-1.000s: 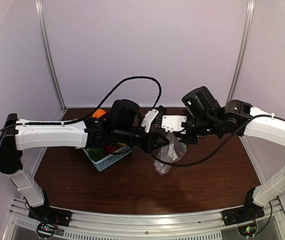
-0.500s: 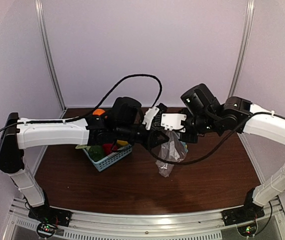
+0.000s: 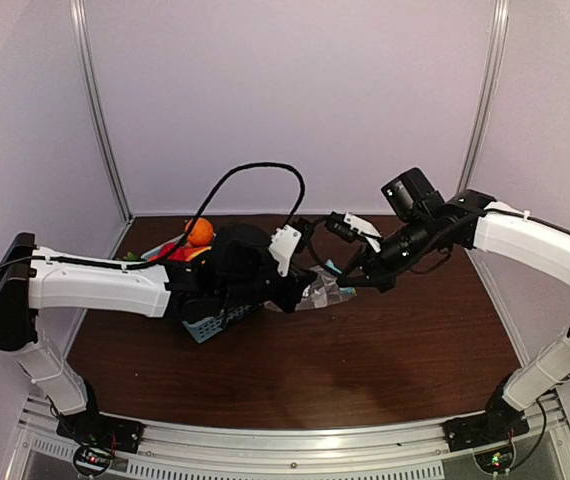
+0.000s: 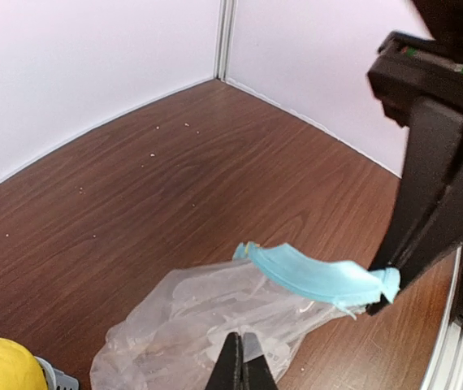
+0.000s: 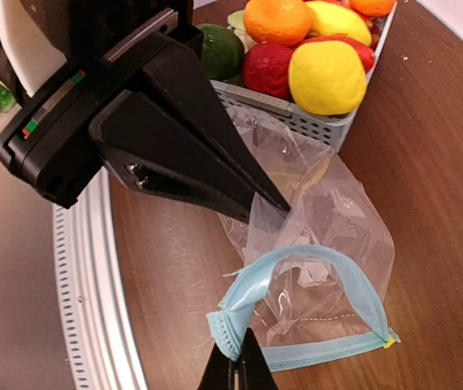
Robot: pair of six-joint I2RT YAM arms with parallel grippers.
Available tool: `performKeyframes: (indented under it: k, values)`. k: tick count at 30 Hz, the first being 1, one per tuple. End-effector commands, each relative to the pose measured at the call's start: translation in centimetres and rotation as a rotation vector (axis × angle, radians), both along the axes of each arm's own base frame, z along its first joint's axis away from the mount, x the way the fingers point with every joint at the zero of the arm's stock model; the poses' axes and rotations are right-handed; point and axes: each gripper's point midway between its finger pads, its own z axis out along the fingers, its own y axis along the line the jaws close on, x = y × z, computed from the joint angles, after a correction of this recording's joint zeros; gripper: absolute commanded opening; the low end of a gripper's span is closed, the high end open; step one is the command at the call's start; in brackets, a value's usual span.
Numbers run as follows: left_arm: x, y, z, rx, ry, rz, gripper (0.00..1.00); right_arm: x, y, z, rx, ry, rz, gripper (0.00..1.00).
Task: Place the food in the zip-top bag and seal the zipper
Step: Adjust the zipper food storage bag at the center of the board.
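The zip-top bag [image 5: 333, 207] is held crumpled above the brown table near the basket, and it holds no food. Its light-blue zipper [image 5: 329, 348] is parted into an arch. My right gripper [image 5: 238, 359] is shut on one end of the zipper. My left gripper [image 4: 242, 361] is shut on the clear plastic lower down the bag [image 4: 191, 325]. The food sits piled in the basket: an orange piece [image 5: 279, 18], a yellow one [image 5: 326, 75], a red one [image 5: 266, 69] and a green one [image 5: 219, 50]. From above, both grippers [image 3: 300, 297] [image 3: 349, 278] meet at the bag [image 3: 325, 293].
The light-blue lattice basket [image 5: 313, 123] stands at the left back of the table, partly under my left arm [image 3: 115, 285]. A black cable [image 3: 255, 180] loops above the arm. Booth walls close in the back and sides; a metal rail [image 3: 295, 440] runs along the near edge.
Both arms have come down and the bag, still held in the air, now stretches more sideways between the grippers. My right gripper has shut on the zipper's end.
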Motion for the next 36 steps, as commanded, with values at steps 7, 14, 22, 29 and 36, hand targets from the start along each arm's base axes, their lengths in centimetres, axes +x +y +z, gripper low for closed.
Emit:
performKeyframes:
  k: [7, 14, 22, 29, 36]
  values:
    - [1.1, 2.0, -0.2, 0.051, -0.134, 0.035, 0.00, -1.0, -0.1, 1.2, 0.206, 0.347, 0.016, 0.16]
    - [0.6, 1.2, -1.9, 0.147, -0.002, 0.005, 0.00, 1.8, -2.7, 3.1, 0.028, -0.054, -0.110, 0.32]
    - [-0.9, -0.5, -1.6, 0.082, 0.094, -0.079, 0.00, 1.5, -0.8, 3.1, -0.209, -0.404, -0.053, 0.39]
    - [-2.9, -1.9, -0.6, 0.025, 0.141, -0.203, 0.00, 2.2, -0.1, 3.2, -0.285, -0.568, 0.006, 0.34]
    - [-4.1, -2.6, 0.0, 0.000, 0.169, -0.278, 0.00, 1.1, 0.1, 1.8, -0.340, -0.586, 0.120, 0.27]
